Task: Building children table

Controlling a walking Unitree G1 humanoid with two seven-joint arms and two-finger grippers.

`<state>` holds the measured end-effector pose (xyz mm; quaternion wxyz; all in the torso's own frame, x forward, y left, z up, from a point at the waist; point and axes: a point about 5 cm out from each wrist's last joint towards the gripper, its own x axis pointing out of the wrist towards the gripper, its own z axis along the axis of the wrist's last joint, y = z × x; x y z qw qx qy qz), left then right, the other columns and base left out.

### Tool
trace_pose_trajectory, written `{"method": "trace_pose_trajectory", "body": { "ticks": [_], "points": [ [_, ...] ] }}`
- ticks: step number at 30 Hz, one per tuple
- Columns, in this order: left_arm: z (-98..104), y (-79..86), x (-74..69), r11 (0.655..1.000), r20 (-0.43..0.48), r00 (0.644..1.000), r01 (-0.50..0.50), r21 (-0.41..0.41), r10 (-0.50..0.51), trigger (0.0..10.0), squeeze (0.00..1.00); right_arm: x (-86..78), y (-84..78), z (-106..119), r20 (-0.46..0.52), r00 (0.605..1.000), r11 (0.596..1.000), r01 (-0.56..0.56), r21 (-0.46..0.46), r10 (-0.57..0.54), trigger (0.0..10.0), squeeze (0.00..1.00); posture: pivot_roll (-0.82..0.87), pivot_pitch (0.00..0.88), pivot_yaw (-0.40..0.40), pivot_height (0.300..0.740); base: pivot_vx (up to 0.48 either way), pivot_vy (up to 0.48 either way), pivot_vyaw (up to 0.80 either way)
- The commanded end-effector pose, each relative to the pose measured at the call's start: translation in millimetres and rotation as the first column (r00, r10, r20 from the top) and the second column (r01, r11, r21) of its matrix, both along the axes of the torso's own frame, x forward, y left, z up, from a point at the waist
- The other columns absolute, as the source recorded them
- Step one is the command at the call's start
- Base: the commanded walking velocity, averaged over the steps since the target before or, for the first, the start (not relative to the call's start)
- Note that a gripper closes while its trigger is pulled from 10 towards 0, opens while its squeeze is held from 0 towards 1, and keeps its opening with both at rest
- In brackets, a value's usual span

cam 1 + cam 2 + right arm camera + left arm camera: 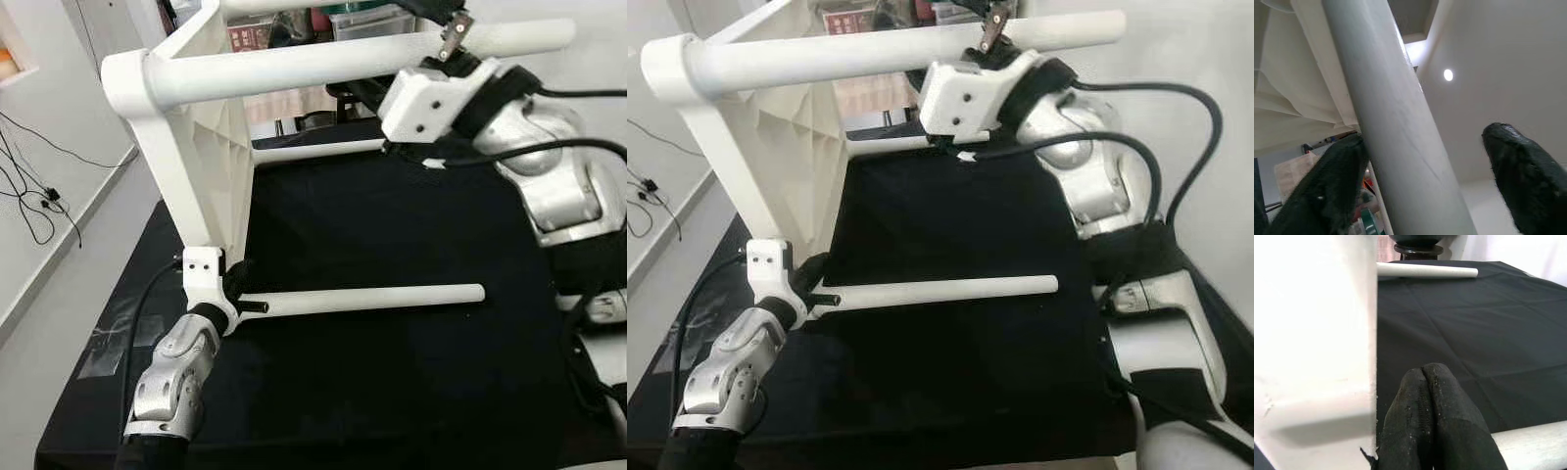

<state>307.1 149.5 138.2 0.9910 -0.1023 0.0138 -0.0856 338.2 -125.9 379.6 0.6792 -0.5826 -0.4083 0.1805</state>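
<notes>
The white children's table lies on its side, its ribbed top panel point(208, 162) standing upright at the left. Four legs stick out to the right: an upper leg point(323, 64), a lower leg point(377, 299) resting on the black cloth, and two far legs point(318, 150). My left gripper point(253, 302) is shut at the base of the lower leg, beside the panel's corner; its fingers point(1430, 401) press together with nothing between them. My right gripper point(1422, 139) is open around the upper leg point(1396, 122); one finger point(1337, 181) touches it, the other point(1523, 161) stands apart.
The black cloth covers the work table point(421, 392), whose left edge point(93, 362) drops to a grey floor with cables point(34, 201). Boxes and clutter point(367, 20) stand behind the table. A white wall point(1205, 59) is at the right.
</notes>
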Motion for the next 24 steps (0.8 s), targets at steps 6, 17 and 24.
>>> {"method": "trace_pose_trajectory", "body": {
  "ticks": [6, 17, 24],
  "points": [
    [-2, 6.2, 1.7, 0.999, -0.006, 0.999, -0.036, -0.004, 0.036, 10.0, 0.00, 8.3, 1.6, 2, -0.034, 0.999, 0.999, 0.030, -0.030, -0.031, 0.0, 0.00, -0.18, 0.000, 0.063, 0.740, 0.000, 0.000, 0.00],
    [-2, 14.6, 9.0, 0.997, 0.005, 0.997, -0.079, 0.019, 0.079, 10.0, 0.00, 13.8, -4.9, -4, -0.098, 0.993, 0.998, 0.061, -0.023, -0.063, 0.0, 0.00, -0.18, 0.000, 0.062, 0.740, 0.000, 0.000, 0.00],
    [-5, 24.7, 19.4, 0.994, -0.006, 0.994, -0.109, 0.018, 0.109, 10.0, 0.00, 14.4, -6.6, -3, -0.104, 0.993, 0.998, 0.060, -0.008, -0.060, 0.0, 0.00, -0.19, 0.000, 0.065, 0.740, 0.000, 0.000, 0.00]
  ]
}}
